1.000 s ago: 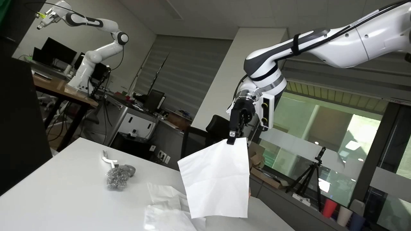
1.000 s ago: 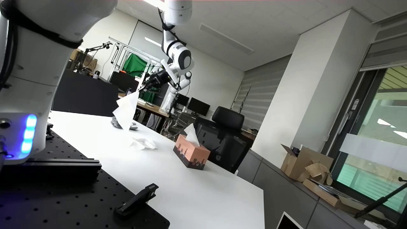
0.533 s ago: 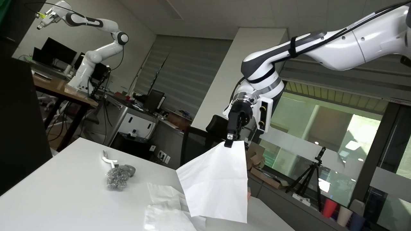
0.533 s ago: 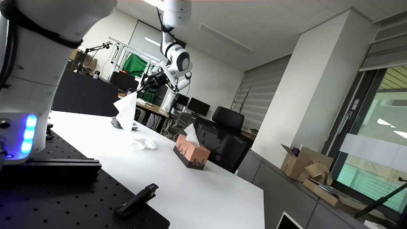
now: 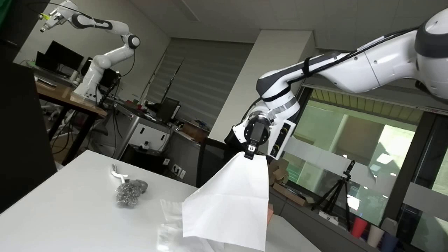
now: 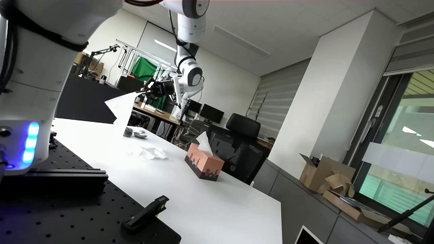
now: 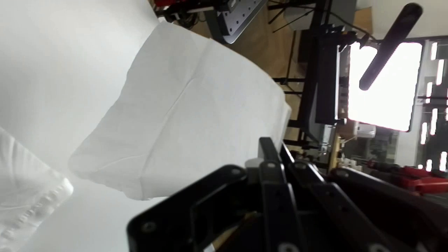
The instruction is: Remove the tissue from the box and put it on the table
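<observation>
My gripper [image 5: 250, 154] is shut on the top edge of a white tissue [image 5: 227, 206], which hangs above the white table [image 5: 70, 217]. In an exterior view the gripper [image 6: 141, 90] points left and the tissue [image 6: 120, 107] droops from its tips. In the wrist view the tissue [image 7: 210, 108] spreads out beyond the fingertips [image 7: 276, 148]. The orange and dark tissue box [image 6: 203, 162] stands near the table's far edge, with another tissue [image 6: 204, 144] sticking out of its top. Only a sliver of the box [image 5: 270, 212] shows behind the held tissue.
Crumpled white pieces [image 6: 153, 153] lie on the table below the held tissue; part shows in the wrist view [image 7: 24, 199]. A wiry grey clump [image 5: 127, 194] and a white-grey tool [image 5: 120, 175] lie beyond. A black clamp-like part [image 6: 145, 215] sits on the perforated base plate [image 6: 67, 217].
The wrist has tilted, so the gripper points more level. The held tissue has swung left in both exterior views, and its lower edge hangs lower in an exterior view. The box has not moved.
</observation>
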You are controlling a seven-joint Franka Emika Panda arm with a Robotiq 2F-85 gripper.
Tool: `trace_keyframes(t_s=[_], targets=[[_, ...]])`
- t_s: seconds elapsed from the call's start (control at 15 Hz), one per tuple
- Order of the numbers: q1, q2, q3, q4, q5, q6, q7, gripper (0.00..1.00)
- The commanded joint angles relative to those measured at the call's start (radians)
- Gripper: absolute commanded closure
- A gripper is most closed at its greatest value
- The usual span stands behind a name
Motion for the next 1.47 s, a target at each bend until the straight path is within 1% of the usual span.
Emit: trace_keyframes(t_s=[0.0,0.2,0.4,0.53,0.67,0.73,0.93,1.0,1.4], targets=[[-0.03,0.095,-0.007,0.112,0.036,-0.1,-0.014,1.0],[-0.043,0.185,-0.012,0.171,0.054,-0.12,-0.013,1.0],[-0.038,0.3,-0.004,0.239,0.052,-0.094,-0.031,1.0],[-0.032,0.378,0.001,0.295,0.056,-0.075,-0.02,1.0],[-0.016,0.437,-0.006,0.346,0.043,-0.014,0.004,1.0],[-0.005,0.455,-0.012,0.366,0.028,0.037,0.012,1.0],[0.026,0.485,-0.022,0.404,-0.032,0.187,0.023,1.0],[0.032,0.489,-0.021,0.412,-0.053,0.221,0.029,1.0],[0.059,0.467,-0.025,0.437,-0.166,0.35,0.086,1.0]])
